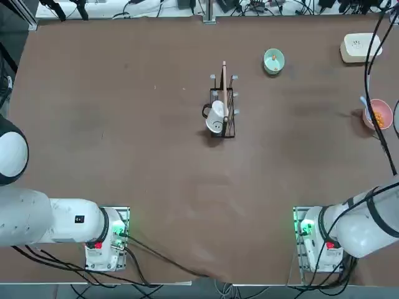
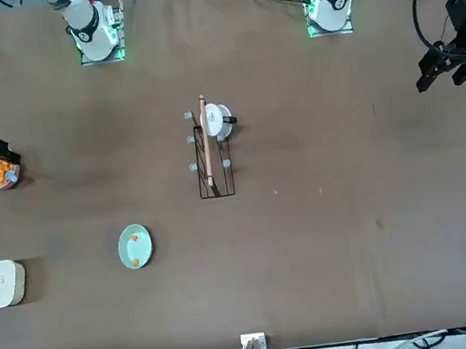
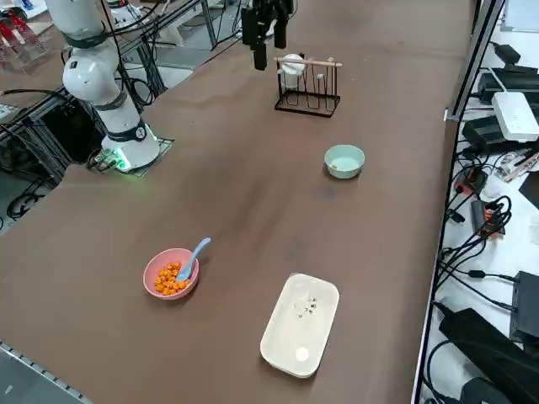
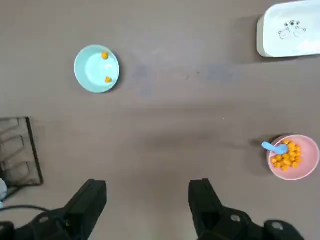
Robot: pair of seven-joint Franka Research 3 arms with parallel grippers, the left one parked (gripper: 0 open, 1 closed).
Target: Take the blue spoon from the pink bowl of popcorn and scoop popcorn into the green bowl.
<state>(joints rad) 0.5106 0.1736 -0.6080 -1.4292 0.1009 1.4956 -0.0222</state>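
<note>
The right gripper (image 4: pixel 147 200) hangs high above the table, jaws spread wide and holding nothing. On the top view, the pink bowl (image 1: pixel 380 116) sits at about 3 o'clock by the table's right edge, full of popcorn (image 1: pixel 378 116), with the blue spoon (image 1: pixel 366 103) resting in it. The green bowl (image 1: pixel 273 61) is farther off around 1 o'clock, with a couple of kernels inside.
</note>
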